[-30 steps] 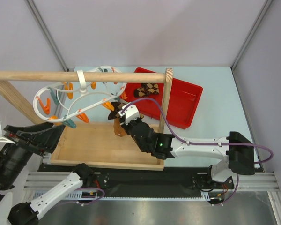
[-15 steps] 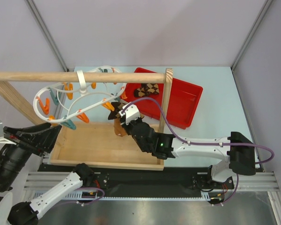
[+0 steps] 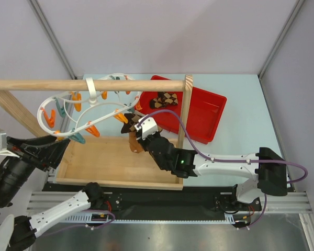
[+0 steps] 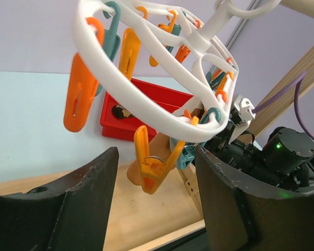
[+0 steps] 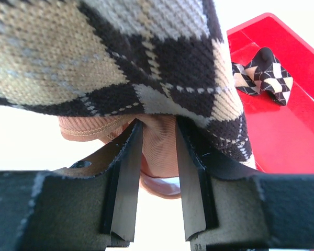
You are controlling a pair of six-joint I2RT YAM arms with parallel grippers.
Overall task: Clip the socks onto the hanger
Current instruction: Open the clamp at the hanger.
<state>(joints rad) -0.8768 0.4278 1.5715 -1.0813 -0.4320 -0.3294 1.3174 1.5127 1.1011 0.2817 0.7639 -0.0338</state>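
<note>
Left gripper (image 4: pixel 156 157) was spread wide, fingers either side of an orange peg (image 4: pixel 150 170) on the low rim of the hanger (image 4: pixel 141 107) - no contact that I could see. My read: squeeze that peg's tail ends to open it and steady the ring, since it hung loose from the wooden rod (image 3: pixel 42 84). Right gripper (image 5: pixel 157 172) was pinching the held sock (image 5: pixel 120 52) by a tan ribbed part, just under the ring's right side. Feed a flat edge into the peg, not a bunched wad. Wooden post (image 3: pixel 186 112) stood close beside the right arm - likely limits its swing. Second sock (image 3: pixel 165 98) lay in the red bin (image 3: pixel 212 112), far right.
</note>
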